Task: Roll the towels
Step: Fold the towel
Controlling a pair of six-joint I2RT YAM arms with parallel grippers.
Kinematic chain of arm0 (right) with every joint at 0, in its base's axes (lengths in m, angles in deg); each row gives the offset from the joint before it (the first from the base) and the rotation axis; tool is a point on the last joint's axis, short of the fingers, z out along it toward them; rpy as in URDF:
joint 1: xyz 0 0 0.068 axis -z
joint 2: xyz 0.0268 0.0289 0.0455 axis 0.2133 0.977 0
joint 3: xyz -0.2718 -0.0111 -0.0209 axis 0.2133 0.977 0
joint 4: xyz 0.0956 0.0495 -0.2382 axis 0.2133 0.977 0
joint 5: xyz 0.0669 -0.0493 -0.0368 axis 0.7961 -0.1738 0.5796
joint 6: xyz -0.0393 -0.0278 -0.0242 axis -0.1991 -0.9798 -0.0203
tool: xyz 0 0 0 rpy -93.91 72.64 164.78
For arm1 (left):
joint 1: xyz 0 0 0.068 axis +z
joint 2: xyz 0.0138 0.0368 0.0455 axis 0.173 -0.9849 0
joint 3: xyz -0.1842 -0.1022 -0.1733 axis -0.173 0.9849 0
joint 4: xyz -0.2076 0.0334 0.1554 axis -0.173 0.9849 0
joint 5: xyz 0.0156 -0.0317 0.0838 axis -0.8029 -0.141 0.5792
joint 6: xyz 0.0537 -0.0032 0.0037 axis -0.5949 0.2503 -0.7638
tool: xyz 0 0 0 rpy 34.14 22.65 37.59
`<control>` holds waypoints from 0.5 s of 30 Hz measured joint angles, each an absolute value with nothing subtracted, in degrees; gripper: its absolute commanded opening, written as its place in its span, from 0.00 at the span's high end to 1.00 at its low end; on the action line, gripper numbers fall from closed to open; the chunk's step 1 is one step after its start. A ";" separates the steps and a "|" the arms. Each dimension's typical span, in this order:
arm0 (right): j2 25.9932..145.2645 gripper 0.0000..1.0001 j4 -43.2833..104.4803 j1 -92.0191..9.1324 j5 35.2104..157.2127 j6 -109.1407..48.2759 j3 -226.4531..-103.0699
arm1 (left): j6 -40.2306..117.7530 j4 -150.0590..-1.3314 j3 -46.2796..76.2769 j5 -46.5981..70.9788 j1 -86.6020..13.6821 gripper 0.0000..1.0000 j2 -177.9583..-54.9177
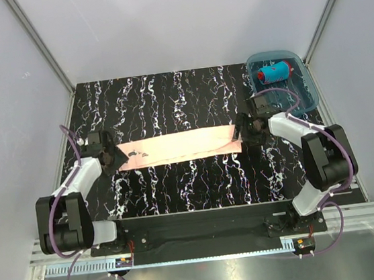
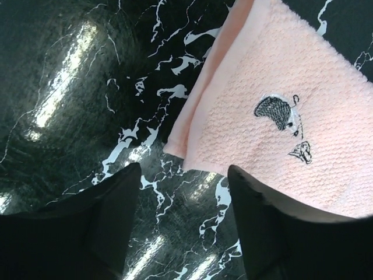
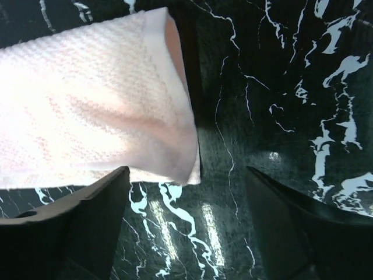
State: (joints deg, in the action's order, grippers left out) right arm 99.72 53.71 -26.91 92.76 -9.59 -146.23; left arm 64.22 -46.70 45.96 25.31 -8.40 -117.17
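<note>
The pale peach-pink towel lies folded into a long flat strip across the black marbled table. My left gripper stands open at its left end, fingers apart over bare table, the towel's corner with a small embroidered figure just beyond them. My right gripper is open at the right end; the folded end of the towel lies just ahead of its left finger, nothing between the fingers. The blue towel with red edging sits rolled up inside the tray.
A translucent blue plastic tray stands at the back right corner of the table, close behind my right arm. Pale walls with metal rails close in the table on three sides.
</note>
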 measured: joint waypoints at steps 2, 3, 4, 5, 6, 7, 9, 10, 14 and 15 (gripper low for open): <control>97.65 0.11 53.95 -26.97 92.80 -9.65 -145.77 | 64.39 -46.46 45.96 25.66 -8.40 0.28 -116.32; 96.64 0.09 54.14 -27.02 92.82 -9.61 -145.73 | 64.52 -46.37 45.91 25.82 -8.40 0.28 -115.84; 95.24 0.08 54.43 -27.06 92.80 -9.59 -145.73 | 64.55 -46.26 45.91 26.06 -8.40 0.28 -115.31; 93.71 0.07 54.69 -27.15 92.80 -9.57 -145.73 | 64.59 -46.22 45.89 26.25 -8.38 0.28 -114.94; 92.27 0.06 55.04 -27.23 92.80 -9.57 -145.73 | 64.68 -46.28 45.89 26.34 -8.29 0.28 -114.61; 90.76 0.05 55.28 -27.30 92.78 -9.57 -145.77 | 64.72 -46.30 45.87 26.41 -8.11 0.29 -114.42; 88.53 0.05 55.72 -27.32 92.76 -9.63 -146.21 | 64.74 -46.32 45.87 26.45 -7.52 0.30 -114.35; 88.12 0.05 56.11 -27.32 92.73 -9.67 -146.88 | 64.74 -46.35 45.87 26.43 -7.22 0.31 -114.37; 90.70 0.05 56.83 -27.32 92.73 -10.13 -151.28 | 65.03 -48.12 46.46 25.56 -6.08 0.34 -114.59; 92.23 0.05 56.81 -27.32 92.73 -10.31 -152.79 | 65.11 -48.51 46.68 25.14 -5.88 0.34 -114.98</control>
